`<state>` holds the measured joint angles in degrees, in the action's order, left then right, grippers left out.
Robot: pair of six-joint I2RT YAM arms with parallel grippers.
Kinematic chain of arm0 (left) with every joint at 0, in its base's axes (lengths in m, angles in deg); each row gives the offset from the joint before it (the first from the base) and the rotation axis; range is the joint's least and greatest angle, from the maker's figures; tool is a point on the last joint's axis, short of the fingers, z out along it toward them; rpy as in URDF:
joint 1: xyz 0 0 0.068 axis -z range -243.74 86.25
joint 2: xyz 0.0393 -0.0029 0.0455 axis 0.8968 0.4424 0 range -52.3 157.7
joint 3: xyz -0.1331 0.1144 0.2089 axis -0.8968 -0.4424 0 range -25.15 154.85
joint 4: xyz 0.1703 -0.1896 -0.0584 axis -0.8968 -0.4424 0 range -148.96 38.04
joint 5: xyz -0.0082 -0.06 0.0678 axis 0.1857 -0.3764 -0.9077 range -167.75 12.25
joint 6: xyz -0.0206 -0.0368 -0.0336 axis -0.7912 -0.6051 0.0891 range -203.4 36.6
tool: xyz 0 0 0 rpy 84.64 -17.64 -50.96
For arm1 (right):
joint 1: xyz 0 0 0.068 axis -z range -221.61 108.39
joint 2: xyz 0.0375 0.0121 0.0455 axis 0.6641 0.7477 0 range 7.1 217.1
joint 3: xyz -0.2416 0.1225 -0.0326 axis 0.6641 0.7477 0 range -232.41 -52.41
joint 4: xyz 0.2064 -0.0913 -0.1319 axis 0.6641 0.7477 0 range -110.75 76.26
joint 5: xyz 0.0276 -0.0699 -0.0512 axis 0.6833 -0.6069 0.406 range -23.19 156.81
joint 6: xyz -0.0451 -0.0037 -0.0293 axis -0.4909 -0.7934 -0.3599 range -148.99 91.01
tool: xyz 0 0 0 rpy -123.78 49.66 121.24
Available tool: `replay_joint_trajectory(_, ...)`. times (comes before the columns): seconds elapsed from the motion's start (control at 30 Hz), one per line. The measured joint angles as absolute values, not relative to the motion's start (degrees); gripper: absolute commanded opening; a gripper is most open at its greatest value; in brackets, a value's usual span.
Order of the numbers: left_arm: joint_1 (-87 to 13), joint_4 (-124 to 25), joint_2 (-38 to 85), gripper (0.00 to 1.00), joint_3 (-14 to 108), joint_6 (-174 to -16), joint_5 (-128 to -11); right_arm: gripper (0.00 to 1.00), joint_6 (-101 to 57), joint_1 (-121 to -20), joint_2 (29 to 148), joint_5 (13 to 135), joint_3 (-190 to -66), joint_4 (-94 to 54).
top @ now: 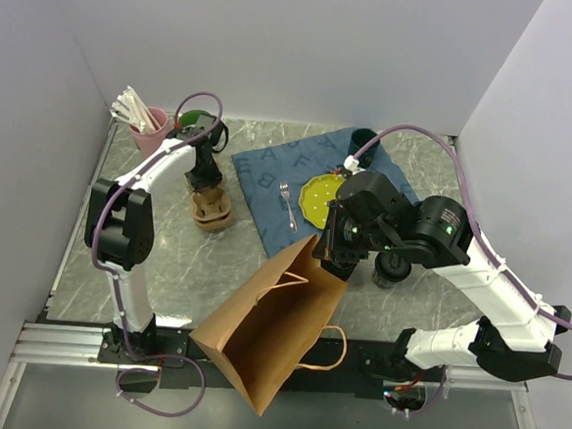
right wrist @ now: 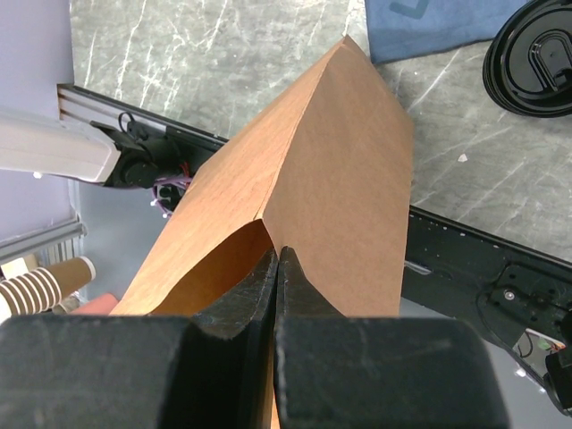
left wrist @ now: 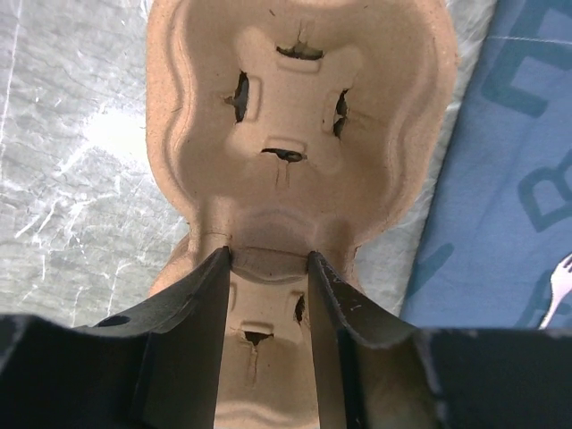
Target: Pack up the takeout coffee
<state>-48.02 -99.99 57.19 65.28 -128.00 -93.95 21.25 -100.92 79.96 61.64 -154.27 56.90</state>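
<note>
Starting at your left, the left claw [left wrist: 268, 257] was clenched on the middle ridge of the tan cup carrier [left wrist: 295, 116], its fingertips pressed to either flank. The carrier sat on the bench [top: 165, 265] just left of the blue cloth [top: 269, 174]. Further right, the brown paper bag [top: 269, 321] stretched toward the near edge, and your right claw [right wrist: 277, 261] was pinched tight on its upper rim. One takeout coffee cup [top: 392, 269], lid on, stood just right of the bag, beneath the right arm and outside the bag.
</note>
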Motion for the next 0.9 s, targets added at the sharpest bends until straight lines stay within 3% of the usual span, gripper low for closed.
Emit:
replay_joint_trajectory(0.33, -48.0, -102.9, 56.6, 0.21, 68.6, -127.4, -93.1, 0.03, 20.8, -100.8, 80.3, 62.0, -154.3, 56.9)
replay_joint_trajectory(0.77, -48.0, -109.7, 44.8, 0.2, 75.3, -122.8, -90.2, 0.34, 20.9, -95.3, 86.6, 62.8, -154.8, 56.8)
replay_joint_trajectory(0.9, -48.0, -111.7, 39.9, 0.21, 78.2, -120.3, -87.0, 0.36, 19.8, -93.9, 87.2, 62.6, -156.9, 56.9)
